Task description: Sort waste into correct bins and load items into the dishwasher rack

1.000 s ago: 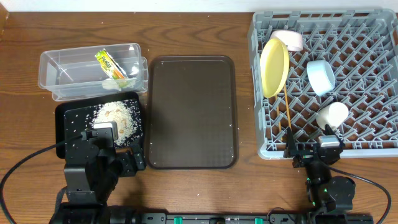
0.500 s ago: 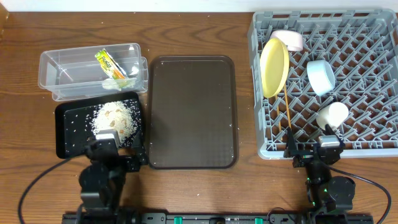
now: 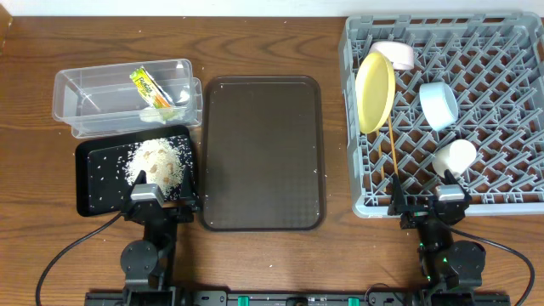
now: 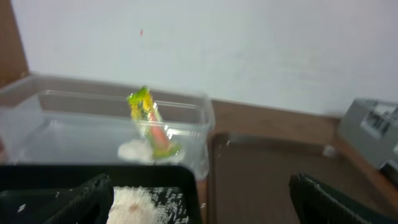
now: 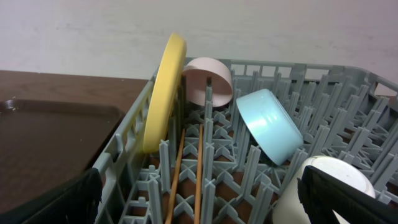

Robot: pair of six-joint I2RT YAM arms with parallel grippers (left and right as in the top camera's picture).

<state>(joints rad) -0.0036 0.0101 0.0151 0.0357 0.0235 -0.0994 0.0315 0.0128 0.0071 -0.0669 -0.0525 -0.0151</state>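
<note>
both of my grippers are held well above the table top at the near edge of the table and carry nothing. the left gripper (image 3: 158,204) has its fingers spread wide at the near edge of the black tray (image 3: 82,174). the right gripper (image 3: 425,212) is just as wide apart by the near-left corner of the dishwasher rack (image 3: 501,202).

the waste looks sorted to me. the snack wrapper (image 4: 149,121) stands on end inside the clear tub (image 3: 119,66) toward the far-left corner, close to the tub's right wall. it is thin, crinkly and near weightless, so i would pinch its top edge and expect it to fold. the rice scraps (image 3: 158,161) are heaped on the right half of the black tray, with stray grains across the rest. they are loose and likely sticky, so tipping the tray would serve better than fingers.

in the rack the yellow plate (image 5: 163,93) stands on edge along the left wall, with the white-pink bowl (image 5: 208,81) behind it. the blue bowl (image 5: 270,134) is tilted on the pegs and the white cup (image 5: 329,186) is nearest me. all four are hard, smooth and breakable, best taken by a rim. the chopsticks (image 5: 186,174) lie in a channel between pegs; they are light and stiff, and the pegs would crowd my fingers.

the brown serving tray (image 3: 263,153) lies mid-table between my arms, with a few white specks at its edges.
</note>
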